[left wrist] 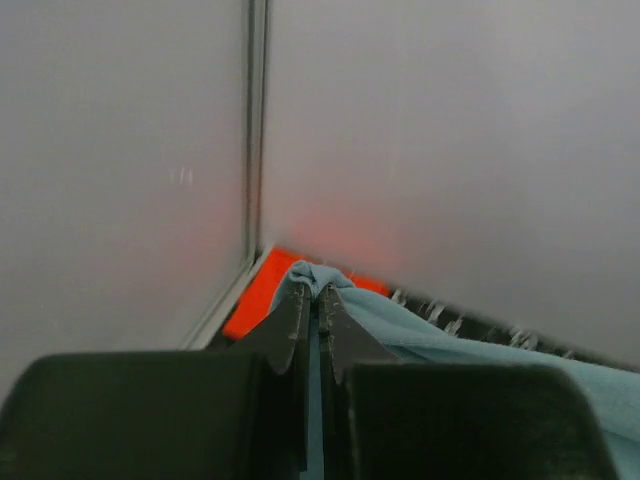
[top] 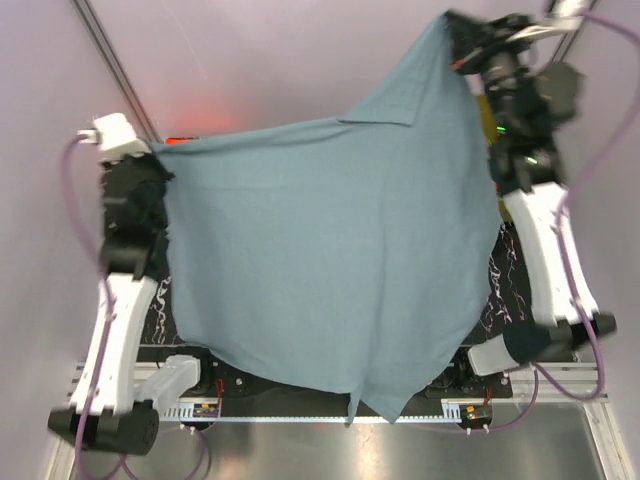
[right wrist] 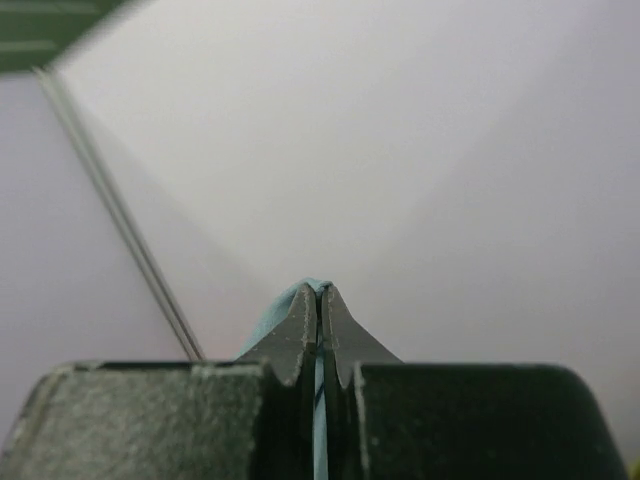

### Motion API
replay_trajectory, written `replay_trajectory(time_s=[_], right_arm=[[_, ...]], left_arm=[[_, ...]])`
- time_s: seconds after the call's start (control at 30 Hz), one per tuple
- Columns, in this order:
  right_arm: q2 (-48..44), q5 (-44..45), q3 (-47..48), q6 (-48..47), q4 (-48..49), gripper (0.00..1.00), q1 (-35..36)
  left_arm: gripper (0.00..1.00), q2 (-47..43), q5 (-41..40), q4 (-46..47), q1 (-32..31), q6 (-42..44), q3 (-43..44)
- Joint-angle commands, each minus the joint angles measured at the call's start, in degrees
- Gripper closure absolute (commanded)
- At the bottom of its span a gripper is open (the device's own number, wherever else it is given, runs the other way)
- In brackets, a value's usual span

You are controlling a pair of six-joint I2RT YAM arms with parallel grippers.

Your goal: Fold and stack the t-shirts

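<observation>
The blue-grey shirt (top: 330, 250) hangs spread in the air. It is pinched by the left gripper (top: 155, 152) at nine o'clock and the right gripper (top: 458, 35) at one o'clock. It hides most of the table (top: 497, 290). An orange-red shirt (left wrist: 255, 300) peeks out at eleven o'clock.

The dark, two-fingered right gripper (right wrist: 320, 295) pinches a fold of the dusty blue-grey cloth t-shirt (right wrist: 285, 305), its jaws pressed together with only a sliver of fabric between them. Behind it are a pale lilac wall panel (right wrist: 450, 150), a thin diagonal metal seam (right wrist: 120, 215) and a dark green corner patch (right wrist: 45, 25).
</observation>
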Motion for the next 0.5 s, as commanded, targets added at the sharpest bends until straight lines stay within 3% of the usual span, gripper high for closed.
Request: replay_trajectory(time_s=[0.0,0.13,0.27,0.47], right_arm=[[7.37,3.55,-8.90,1.00,5.85,1.00,-0.06],[17.91,5.14,-13.41,-1.10,8.76,1.00,0.29],[30.21,4.79,-11.49,-2.42,5.69,1.00,0.47],[35.95,2.94,-8.06,-2.16,2.96,1.00,1.26]], left_arm=[[1.00,4.82,-5.41,8.64,1.74,1.55,-8.75],[1.00,18.70,-2.33,12.95,7.89,-0.82,-14.22],[1.00,30.57,3.90,12.87,12.03,-1.89,-10.80],[1.00,39.29,6.89,11.03,14.31,1.37,-5.53]])
